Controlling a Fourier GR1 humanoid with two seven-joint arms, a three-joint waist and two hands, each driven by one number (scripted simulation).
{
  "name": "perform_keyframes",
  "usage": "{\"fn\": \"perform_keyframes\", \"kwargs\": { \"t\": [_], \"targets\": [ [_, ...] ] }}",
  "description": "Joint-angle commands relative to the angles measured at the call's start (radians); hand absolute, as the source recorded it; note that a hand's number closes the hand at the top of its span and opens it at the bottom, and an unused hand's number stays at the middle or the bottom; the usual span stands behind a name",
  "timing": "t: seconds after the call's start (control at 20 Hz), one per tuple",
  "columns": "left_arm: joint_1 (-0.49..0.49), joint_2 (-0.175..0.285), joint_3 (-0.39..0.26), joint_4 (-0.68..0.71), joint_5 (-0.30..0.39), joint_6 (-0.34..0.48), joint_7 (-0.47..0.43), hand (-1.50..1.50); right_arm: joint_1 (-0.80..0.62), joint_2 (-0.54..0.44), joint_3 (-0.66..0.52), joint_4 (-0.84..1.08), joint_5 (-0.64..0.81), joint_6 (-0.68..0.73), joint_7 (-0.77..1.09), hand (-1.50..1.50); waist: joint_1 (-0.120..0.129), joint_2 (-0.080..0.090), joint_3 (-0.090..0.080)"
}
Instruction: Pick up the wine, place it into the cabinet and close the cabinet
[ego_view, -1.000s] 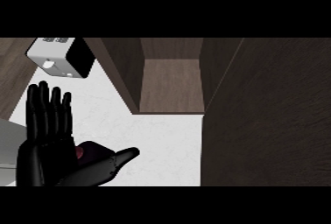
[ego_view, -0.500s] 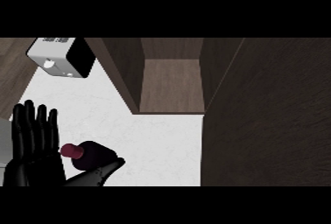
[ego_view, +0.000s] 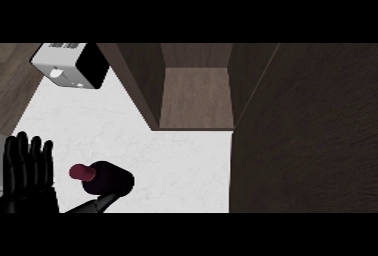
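The wine bottle (ego_view: 109, 180), dark with a dark red cap (ego_view: 81, 172), is at the lower left of the white counter (ego_view: 177, 160). My left hand (ego_view: 28, 172) is just left of it, fingers straight and pointing up; its thumb (ego_view: 97, 202) reaches right along the bottle's lower side and touches it. No fingers curl round the bottle. The cabinet (ego_view: 196, 97) stands open at the top middle, its wooden floor bare. Its dark door (ego_view: 303, 130) fills the right side. My right hand does not show.
A white and black toaster (ego_view: 70, 65) sits at the top left on the counter. The cabinet's dark side wall (ego_view: 140, 82) stands between the toaster and the opening. A dark wood strip (ego_view: 15, 95) borders the counter at the left.
My left hand has slid down and to the left. The bottle, mostly hidden by the hand a second ago, now shows cap and body and has stayed in about the same place.
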Motion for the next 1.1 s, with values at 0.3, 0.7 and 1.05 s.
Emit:
{"fn": "perform_keyframes", "kwargs": {
  "t": [0.3, 0.7, 1.05],
  "targets": [
    [0.08, -0.036, 0.06, 0.188, 0.117, -0.104, -0.22, -1.5, -0.115, -0.014, -0.016, -0.015, -0.038, -0.045, 0.096, -1.5, 0.002, 0.001, 0.0],
    [0.102, -0.013, 0.174, 0.333, 0.201, -0.217, -0.351, -1.5, 0.02, 0.03, 0.011, -0.041, 0.001, 0.021, 0.007, -1.5, -0.002, 0.0, 0.0],
    [0.101, -0.03, 0.181, 0.393, 0.201, -0.239, -0.372, -1.5, -0.07, 0.02, 0.009, -0.014, 0.019, -0.014, 0.061, -1.5, 0.0, 0.001, 0.0]
  ]
}}
